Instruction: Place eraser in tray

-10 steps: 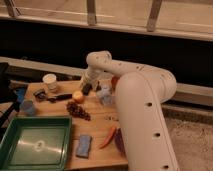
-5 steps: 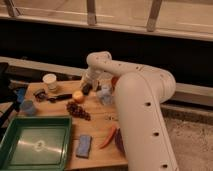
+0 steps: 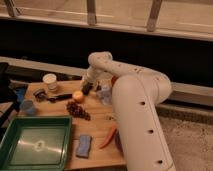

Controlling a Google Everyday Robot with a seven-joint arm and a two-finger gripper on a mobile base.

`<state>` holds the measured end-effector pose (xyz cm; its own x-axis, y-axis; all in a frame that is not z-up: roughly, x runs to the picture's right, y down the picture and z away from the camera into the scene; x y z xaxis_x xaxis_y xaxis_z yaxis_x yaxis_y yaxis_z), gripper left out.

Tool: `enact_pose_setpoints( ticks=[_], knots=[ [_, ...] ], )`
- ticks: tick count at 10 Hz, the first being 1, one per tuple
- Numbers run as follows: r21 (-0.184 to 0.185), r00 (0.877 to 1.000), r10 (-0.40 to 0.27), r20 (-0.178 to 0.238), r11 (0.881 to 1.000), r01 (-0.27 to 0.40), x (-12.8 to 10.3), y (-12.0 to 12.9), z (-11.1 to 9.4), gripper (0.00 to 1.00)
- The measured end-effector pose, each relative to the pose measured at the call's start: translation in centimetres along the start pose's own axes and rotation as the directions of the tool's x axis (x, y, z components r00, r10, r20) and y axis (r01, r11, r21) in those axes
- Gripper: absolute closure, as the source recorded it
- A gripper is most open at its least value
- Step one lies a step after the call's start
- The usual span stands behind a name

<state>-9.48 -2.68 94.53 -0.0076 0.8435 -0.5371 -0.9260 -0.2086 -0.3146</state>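
The eraser (image 3: 40, 93), a small dark block with a greyish patch, lies at the left of the wooden table, below the white cup. The green tray (image 3: 15, 150) sits at the table's front left corner with a pale mark at its centre and holds nothing else. My gripper (image 3: 87, 88) hangs low over the table's back middle, just up and right of the orange ball (image 3: 78, 96). It is well to the right of the eraser and far from the tray. The big white arm (image 3: 135, 115) covers the table's right side.
A white cup (image 3: 50, 81) stands at the back left. A black-handled tool (image 3: 61, 97) lies between the eraser and the ball. Dark grapes (image 3: 78, 110), a blue cup (image 3: 27, 107), a blue sponge pad (image 3: 83, 146), a red chili (image 3: 108, 138) and a pale blue object (image 3: 104, 94) are also on the table.
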Motion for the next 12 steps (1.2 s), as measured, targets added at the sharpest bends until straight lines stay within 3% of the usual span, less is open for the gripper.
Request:
enact_pose_setpoints(
  ticks=[3, 12],
  knots=[
    [-0.019, 1.000, 0.005, -0.006, 1.000, -0.005, -0.9, -0.3, 1.2, 0.35],
    [-0.085, 0.997, -0.002, -0.077, 0.996, -0.004, -0.9, 1.2, 5.6, 0.36]
  ],
)
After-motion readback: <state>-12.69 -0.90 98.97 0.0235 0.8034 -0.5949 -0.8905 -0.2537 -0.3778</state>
